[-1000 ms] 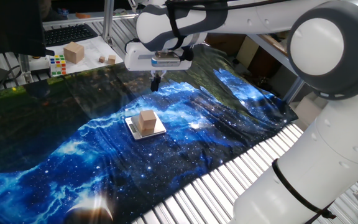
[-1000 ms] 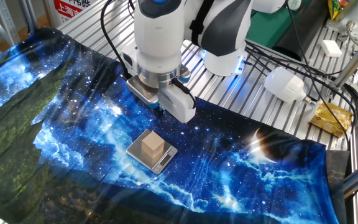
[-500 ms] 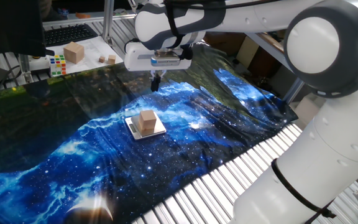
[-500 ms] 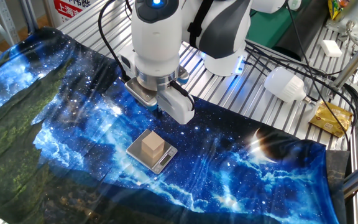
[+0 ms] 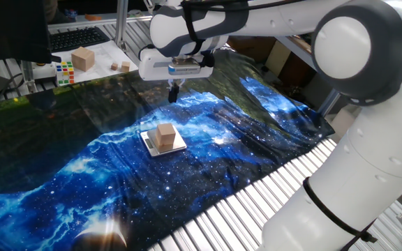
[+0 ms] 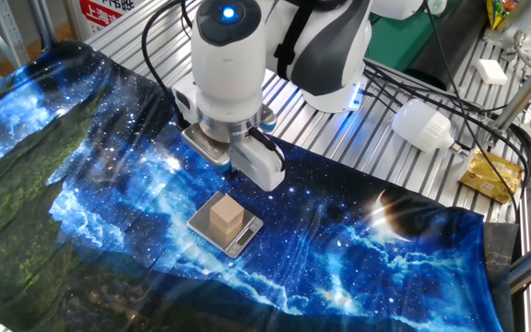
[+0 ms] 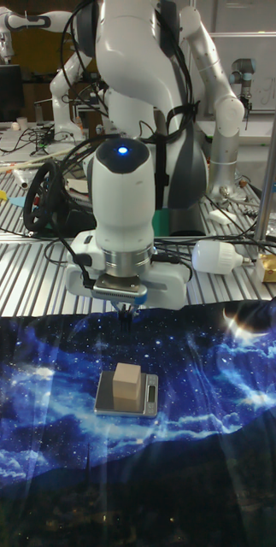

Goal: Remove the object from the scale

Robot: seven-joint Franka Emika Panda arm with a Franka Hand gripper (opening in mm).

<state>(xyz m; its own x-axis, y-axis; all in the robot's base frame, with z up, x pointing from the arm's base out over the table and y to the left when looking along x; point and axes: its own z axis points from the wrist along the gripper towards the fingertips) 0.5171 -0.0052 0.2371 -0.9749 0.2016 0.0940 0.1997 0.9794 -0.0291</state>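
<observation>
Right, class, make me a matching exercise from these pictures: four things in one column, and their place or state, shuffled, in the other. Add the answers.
Things:
1. small wooden cube
2. scale
3. tool
4. Rubik's cube

Places or states:
A. hangs in the air above the cloth
B. lies flat on the starry cloth
C. on the white surface beyond the cloth
D. sits on the metal plate

Pairs: 1-D, 2-B, 3-A, 4-C

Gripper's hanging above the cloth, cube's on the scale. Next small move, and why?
Probably shift the gripper over the small wooden cube, then descend. The cube sits untouched on the scale, and the fingers look together, so they likely need to open first.
</observation>
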